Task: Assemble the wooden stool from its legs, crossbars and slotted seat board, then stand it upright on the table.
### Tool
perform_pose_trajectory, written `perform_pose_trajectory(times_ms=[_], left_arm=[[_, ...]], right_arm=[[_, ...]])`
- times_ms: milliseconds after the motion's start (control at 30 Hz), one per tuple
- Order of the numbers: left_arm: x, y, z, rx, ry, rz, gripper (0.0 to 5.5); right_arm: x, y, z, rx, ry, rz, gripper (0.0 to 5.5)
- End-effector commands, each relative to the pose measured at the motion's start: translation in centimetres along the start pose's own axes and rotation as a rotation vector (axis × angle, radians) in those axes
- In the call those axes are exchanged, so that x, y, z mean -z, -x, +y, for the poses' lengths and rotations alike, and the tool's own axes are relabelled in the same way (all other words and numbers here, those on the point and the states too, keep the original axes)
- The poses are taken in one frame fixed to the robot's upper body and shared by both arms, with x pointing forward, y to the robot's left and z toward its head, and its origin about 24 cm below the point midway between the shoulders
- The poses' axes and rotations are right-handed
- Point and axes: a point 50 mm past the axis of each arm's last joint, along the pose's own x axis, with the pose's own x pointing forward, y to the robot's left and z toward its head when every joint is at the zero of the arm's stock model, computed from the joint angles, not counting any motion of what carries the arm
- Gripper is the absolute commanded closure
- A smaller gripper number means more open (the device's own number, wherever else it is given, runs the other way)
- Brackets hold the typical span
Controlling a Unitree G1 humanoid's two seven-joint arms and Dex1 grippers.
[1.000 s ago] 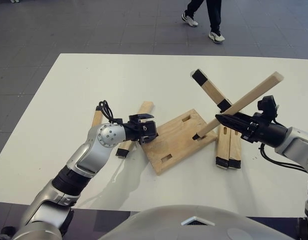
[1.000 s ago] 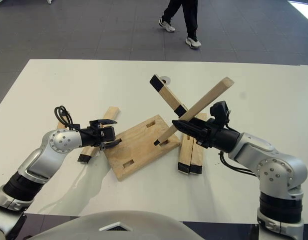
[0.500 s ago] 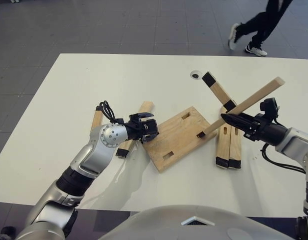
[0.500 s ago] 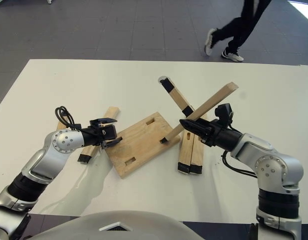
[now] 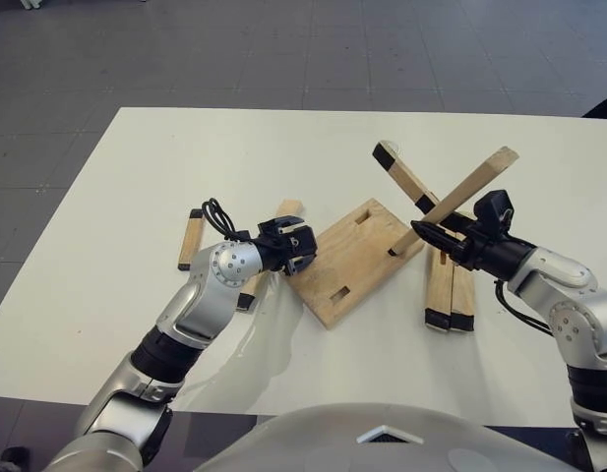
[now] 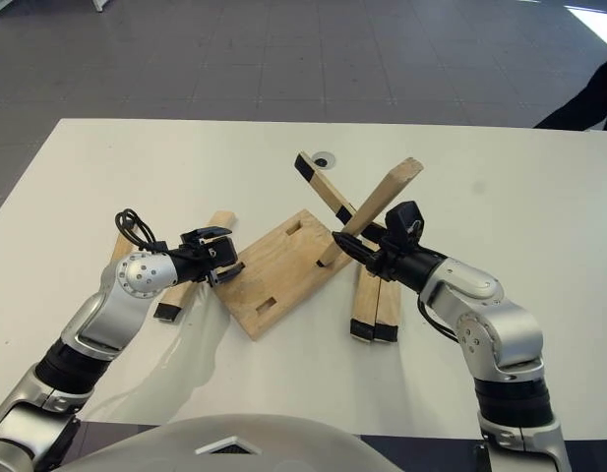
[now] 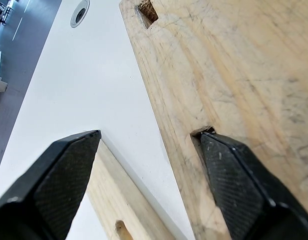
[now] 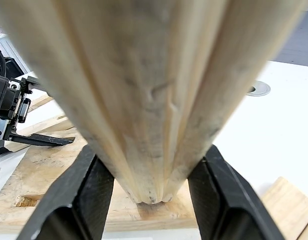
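Observation:
The slotted seat board [image 5: 354, 264] lies flat mid-table. My left gripper [image 5: 295, 246] is open at its left corner; in the left wrist view one finger [image 7: 238, 185] rests on the board [image 7: 233, 75] by a slot and the other finger [image 7: 59, 180] is over a leg beside it. My right gripper [image 5: 436, 236] is shut on a wooden leg [image 5: 462, 195] that tilts up and away, its lower end on the board's right corner. The right wrist view has this leg [image 8: 144, 90] between both fingers [image 8: 84, 200].
A black-tipped leg [image 5: 403, 179] slants behind the held one. Two more legs [image 5: 449, 287] lie side by side right of the board. A short crossbar [image 5: 190, 239] lies at the left, another piece [image 5: 252, 287] under my left wrist. A grommet hole [image 6: 328, 157] is farther back.
The right gripper has swung the held leg steeper and to the left, onto the board's right corner. The board has turned a little. The left gripper has crept closer to the board's corner.

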Motion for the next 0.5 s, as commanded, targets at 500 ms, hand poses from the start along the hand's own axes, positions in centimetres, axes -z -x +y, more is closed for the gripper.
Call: perform_pose_trajectory(times_ms=[500], left_arm=[[0.5,-0.3,0.4,-0.014,-0.012,-0.009,1.82]], right_arm=[[4.4,0.5,-3.8,-0.054,-0.289,0.257,3.47]])
